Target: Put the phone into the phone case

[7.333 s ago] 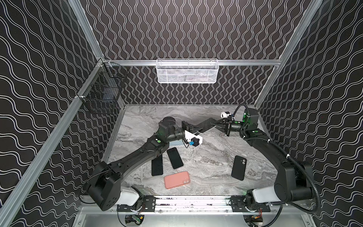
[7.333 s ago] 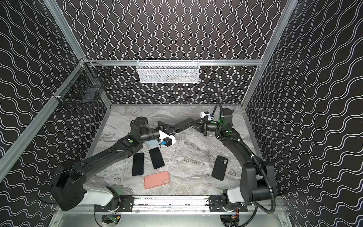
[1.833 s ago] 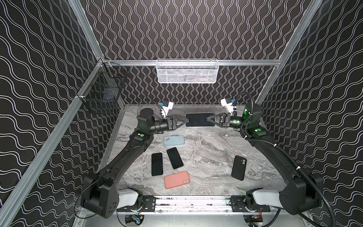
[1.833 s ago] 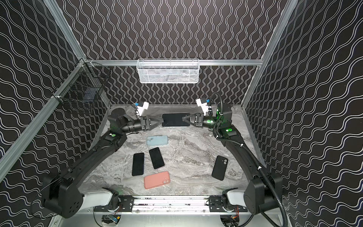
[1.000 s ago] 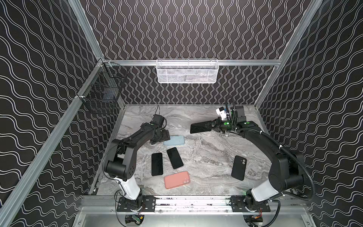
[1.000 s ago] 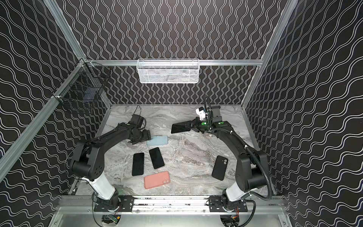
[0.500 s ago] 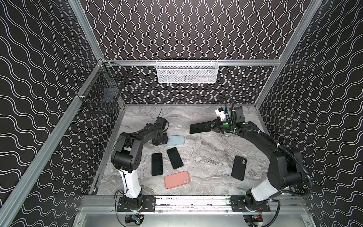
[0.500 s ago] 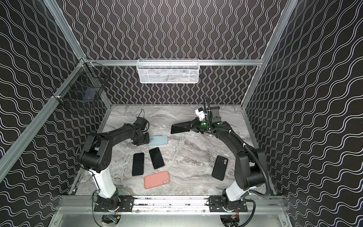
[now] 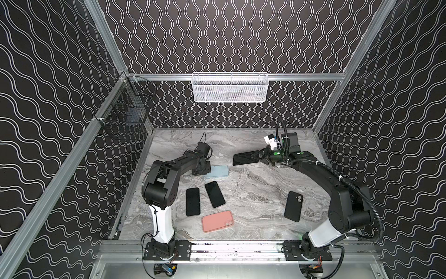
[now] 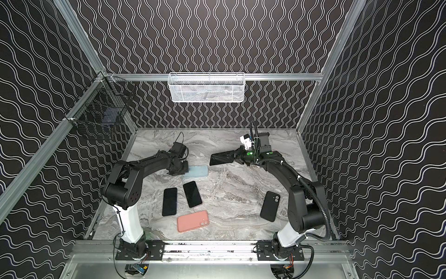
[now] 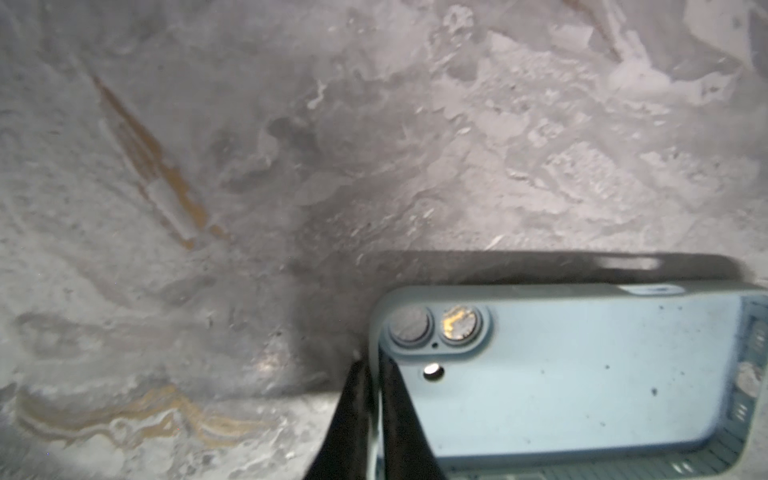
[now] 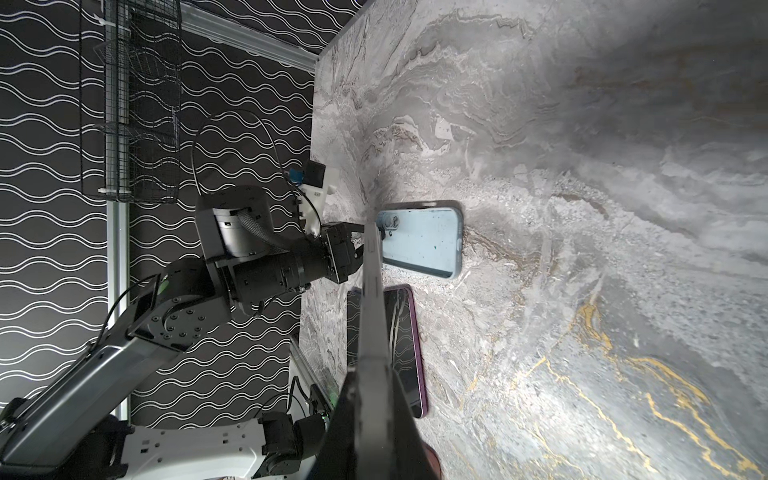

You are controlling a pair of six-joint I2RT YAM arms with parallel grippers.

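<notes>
Holding the phone (image 9: 245, 158) aloft near the blue phone case (image 9: 218, 171).
In both top views the right gripper (image 9: 260, 155) is clamped on the phone's end, above the table (image 9: 253, 193); the blue phone case lies flat. Left wrist view: the left gripper (image 11: 372, 374) is clenched on the blue phone case (image 11: 561, 374) rim. Right wrist view: the phone (image 12: 371, 286) shows edge-on, the blue phone case (image 12: 424, 241) beyond it.

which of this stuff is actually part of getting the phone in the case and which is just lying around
In the job:
black phone, held off the table by the right fingers
light blue case, its wall pinched by the left fingers

Lying about:
two spare phones
salmon case
black case
white basket
wire basket
</notes>
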